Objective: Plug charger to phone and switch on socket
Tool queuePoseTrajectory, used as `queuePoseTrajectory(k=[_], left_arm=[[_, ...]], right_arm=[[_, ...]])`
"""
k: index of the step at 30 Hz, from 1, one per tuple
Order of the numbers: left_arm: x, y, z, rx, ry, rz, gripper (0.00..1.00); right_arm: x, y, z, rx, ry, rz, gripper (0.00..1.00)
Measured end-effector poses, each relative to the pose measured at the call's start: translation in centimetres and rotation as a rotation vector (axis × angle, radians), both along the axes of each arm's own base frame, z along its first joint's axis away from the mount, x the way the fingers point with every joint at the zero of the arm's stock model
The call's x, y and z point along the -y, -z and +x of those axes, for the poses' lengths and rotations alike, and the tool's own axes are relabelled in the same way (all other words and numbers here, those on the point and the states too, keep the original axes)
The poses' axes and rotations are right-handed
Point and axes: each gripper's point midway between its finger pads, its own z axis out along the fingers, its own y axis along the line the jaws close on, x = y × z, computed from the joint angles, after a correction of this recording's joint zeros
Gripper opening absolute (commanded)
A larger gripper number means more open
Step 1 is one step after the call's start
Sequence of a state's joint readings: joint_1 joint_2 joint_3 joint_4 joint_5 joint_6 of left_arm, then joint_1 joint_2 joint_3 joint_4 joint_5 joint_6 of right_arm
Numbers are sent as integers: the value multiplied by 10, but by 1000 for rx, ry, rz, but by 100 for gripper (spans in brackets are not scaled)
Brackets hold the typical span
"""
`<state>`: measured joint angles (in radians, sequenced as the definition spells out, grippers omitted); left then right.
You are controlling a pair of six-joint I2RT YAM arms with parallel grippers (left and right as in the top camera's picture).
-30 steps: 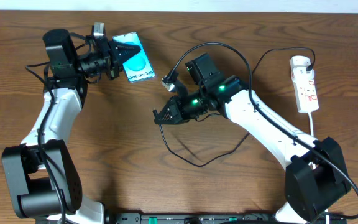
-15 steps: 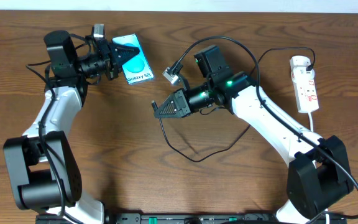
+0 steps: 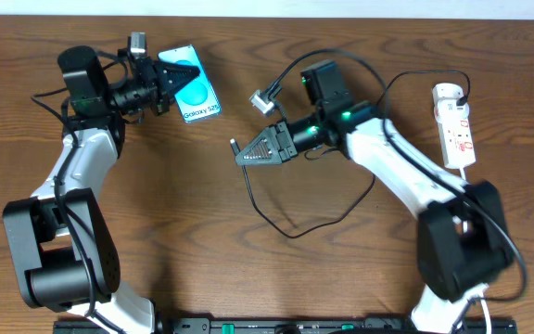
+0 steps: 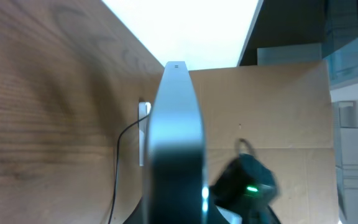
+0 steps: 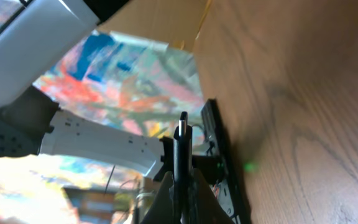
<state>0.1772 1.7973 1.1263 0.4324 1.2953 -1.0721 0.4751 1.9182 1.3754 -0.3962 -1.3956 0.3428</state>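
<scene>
In the overhead view the phone, cyan screen reading "Galaxy S25", is held off the table at the upper left by my left gripper, which is shut on its near end. The left wrist view shows the phone edge-on between the fingers. My right gripper at the centre is shut on the plug tip of the charger. The tip points toward the back of the table, a gap apart from the phone. The tip sticks out between the right fingers. The black cable loops over the table to the socket at the right.
The socket's thick white cord runs down the right side past the right arm's base. The charger's cable loop lies on the wood below the right gripper. A small grey camera sits on the right wrist.
My right gripper has moved up and a little forward with the plug tip, levelling toward the phone. My left gripper has shifted the phone slightly left.
</scene>
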Motion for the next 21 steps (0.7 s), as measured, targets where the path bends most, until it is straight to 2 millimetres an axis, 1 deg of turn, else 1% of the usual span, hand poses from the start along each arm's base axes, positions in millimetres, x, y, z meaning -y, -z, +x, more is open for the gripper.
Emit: queuePoseTrajectory(k=[5, 8, 9, 16, 21], left_arm=[[-2, -2, 2, 20, -11, 6, 7], [-2, -2, 3, 19, -15, 7, 7], [-3, -2, 3, 20, -17, 8, 7], [-3, -8, 6, 67, -21, 17, 7], [-3, -13, 7, 105, -21, 24, 7]], right_arm=[[-5, 33, 5, -78, -48, 38, 1], [-5, 42, 5, -105, -57, 40, 1], [-6, 43, 5, -103, -59, 43, 1], [-11, 30, 13, -25, -78, 107, 1], [-19, 19, 15, 26, -99, 141, 1]])
